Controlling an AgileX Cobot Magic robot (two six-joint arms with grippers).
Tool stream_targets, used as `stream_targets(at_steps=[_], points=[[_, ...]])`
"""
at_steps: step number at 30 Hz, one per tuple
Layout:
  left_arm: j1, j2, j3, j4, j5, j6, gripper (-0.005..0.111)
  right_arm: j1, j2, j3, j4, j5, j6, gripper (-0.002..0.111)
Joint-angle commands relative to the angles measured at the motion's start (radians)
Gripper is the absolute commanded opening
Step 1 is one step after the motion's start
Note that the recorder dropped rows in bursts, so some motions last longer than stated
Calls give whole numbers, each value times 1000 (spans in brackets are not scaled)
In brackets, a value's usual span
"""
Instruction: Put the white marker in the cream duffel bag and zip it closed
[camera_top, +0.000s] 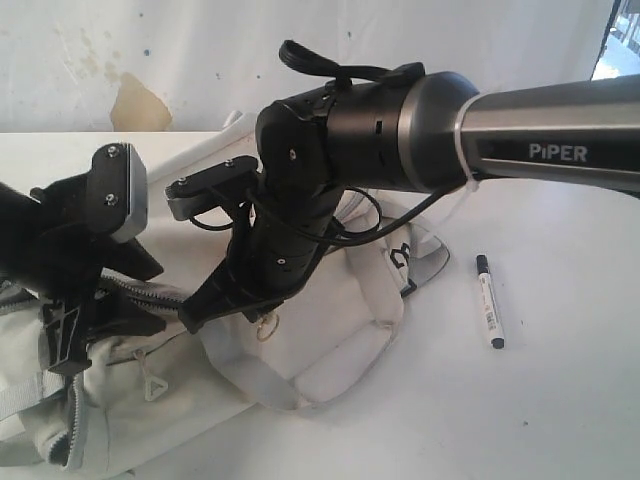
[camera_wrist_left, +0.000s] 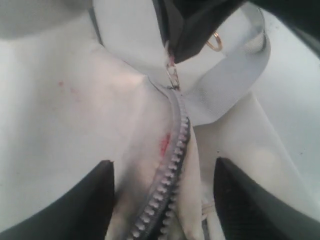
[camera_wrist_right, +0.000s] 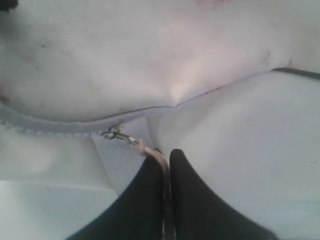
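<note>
Right arm is reaching across, and the right fingers (camera_wrist_right: 190, 200) are clenched tight on the little zip pull (camera_wrist_right: 145, 147) of the cream duffel bag (camera_top: 180, 400). The tab is pinched flat between the pads, with the slider (camera_wrist_right: 116, 132) just beyond the tips. That's a sensible grip: the pull is the only firm handle on soft cloth like this.

Now the left fingers (camera_wrist_left: 95, 200): spread apart, grasping nothing, one on each side of the bag's grey zipper (camera_wrist_left: 167, 195), low over the fabric. My read is they're set there to pin or steady the bag, so the cloth doesn't bunch and drag along when the pull is tugged.

A pale grey webbing strap (camera_wrist_left: 225, 85) crosses the bag right by the slider, which could snag a pull in that direction.

And the white marker (camera_top: 488, 300)? Not in the bag yet. It lies flat on the worktop (camera_top: 560, 400) beside the bag, off its strap end, well apart from both sets of fingers.

So I'd judge this is the zip-opening step, early in the job. How far the bag's mouth is open I can't tell from these views.
</note>
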Motion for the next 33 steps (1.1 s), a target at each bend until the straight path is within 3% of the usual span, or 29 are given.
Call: stream_targets(at_steps=[1,6,13,15,20,24,26,30,32,33], points=[[-5,3,31,-42,-40,48,62,-1,-11,3,-3,-25,-2,0],[-5,6,39,-149,-63,152,58,-1,-11,3,-3,-29,-2,0],[-3,26,39,-135,-3,180,25,-1,-11,3,-3,-26,-2,0],[-3,26,39,-123,-18,178,22,-1,-11,3,-3,-24,-2,0],[-3,26,39,-52,-18,142,25,-1,-11,3,-3,-22,-2,0],[-3,26,39,-69,-35,118,52,-1,-11,3,-3,-22,2,0],[-3,26,39,-69,-42,115,50,-1,-11,3,-3,-22,5,0],[-3,28,39,-65,-67,115,23,-1,-11,3,-3,-22,9,0],[-3,28,39,-67,-53,115,1,-1,-11,3,-1,-22,9,0],[-3,28,39,-70,-36,115,0,-1,-11,3,0,-22,9,0]])
